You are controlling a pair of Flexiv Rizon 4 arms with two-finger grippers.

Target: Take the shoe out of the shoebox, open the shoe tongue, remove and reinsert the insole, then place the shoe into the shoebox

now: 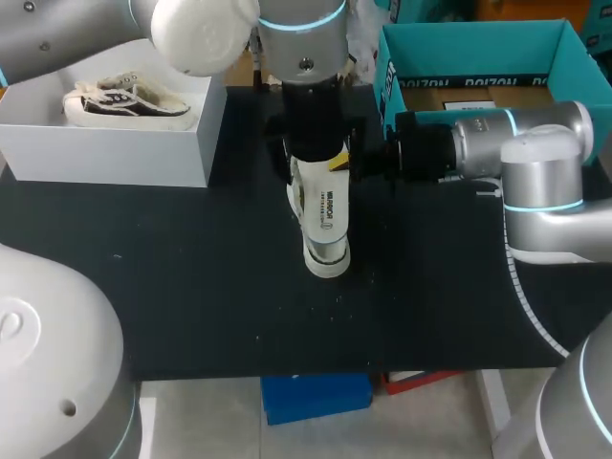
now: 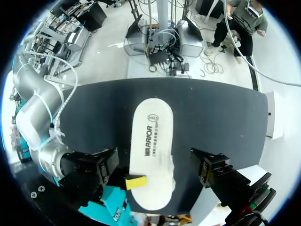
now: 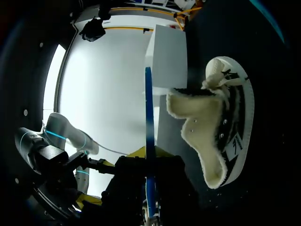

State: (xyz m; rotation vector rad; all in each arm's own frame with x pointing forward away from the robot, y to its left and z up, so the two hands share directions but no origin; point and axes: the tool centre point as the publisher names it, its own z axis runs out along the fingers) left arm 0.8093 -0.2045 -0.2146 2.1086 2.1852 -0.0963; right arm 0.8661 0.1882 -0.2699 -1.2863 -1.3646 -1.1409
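1. Done, by my reading: a shoe (image 3: 235, 117) is out of the shoebox (image 1: 115, 143). It lies on the table (image 1: 191, 287) near the shoebox, not in it. Its fleecy tongue (image 3: 202, 136) is spread wide open.
2. The insole (image 2: 151, 141) is out too. It sits to the right of the shoebox, well apart from it, with its printed face up. It seems to be held level above the table rather than lying on it.
3. Left to do, as I judge it: slide the insole back into the shoe, then set the shoe in the shoebox. Whether the insole is just coming out or about to go back in cannot be told.
4. Another shoe (image 1: 124, 100) lies inside the shoebox.
5. The right arm (image 1: 535, 163) comes in level from the right, pointing toward the shoebox.
6. The right gripper (image 3: 147, 155) is closed on the insole near one end. One yellow tip (image 2: 135, 181) lies on the printed face and the other is hidden beneath. In the right wrist view the insole runs edge-on between the two tips.
7. The left arm (image 1: 206, 33) passes over the shoebox's right end and turns upright. The left gripper (image 1: 318, 134) points straight down over the insole. Whether its jaws are open or closed cannot be told.
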